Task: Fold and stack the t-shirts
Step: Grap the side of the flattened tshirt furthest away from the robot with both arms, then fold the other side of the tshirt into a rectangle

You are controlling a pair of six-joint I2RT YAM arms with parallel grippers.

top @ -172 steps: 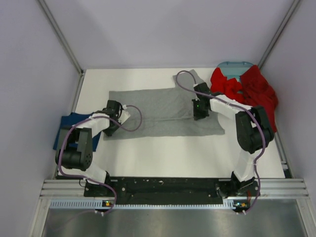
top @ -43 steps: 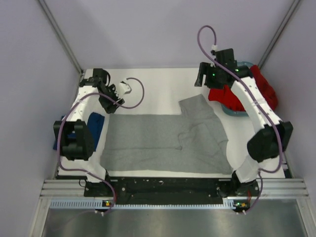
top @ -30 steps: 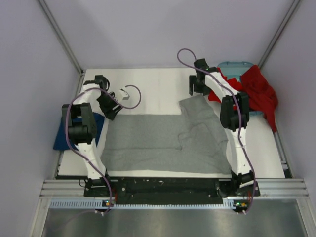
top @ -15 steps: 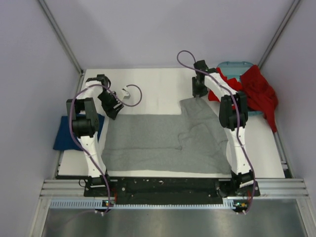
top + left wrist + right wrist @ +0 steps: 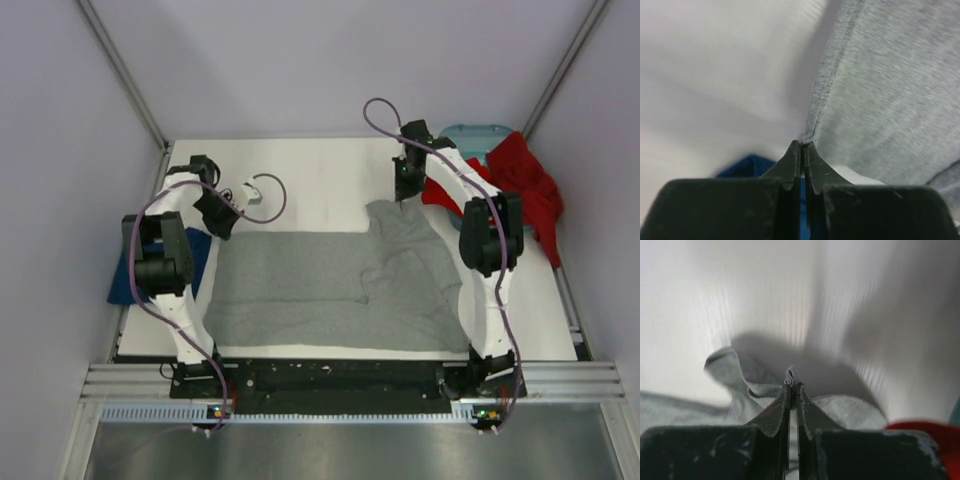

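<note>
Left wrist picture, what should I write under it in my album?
Left gripper pinching a hemmed corner of the grey t-shirt, with a blue t-shirt just visible beside it.

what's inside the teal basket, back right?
Red t-shirts lie heaped on the basket, draping over its near rim. Only its far rim shows; whatever lies beneath the red cloth is covered.

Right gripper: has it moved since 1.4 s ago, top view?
Yes. The right gripper dropped from higher above the table, and is now shut on the grey t-shirt's far corner.
</note>
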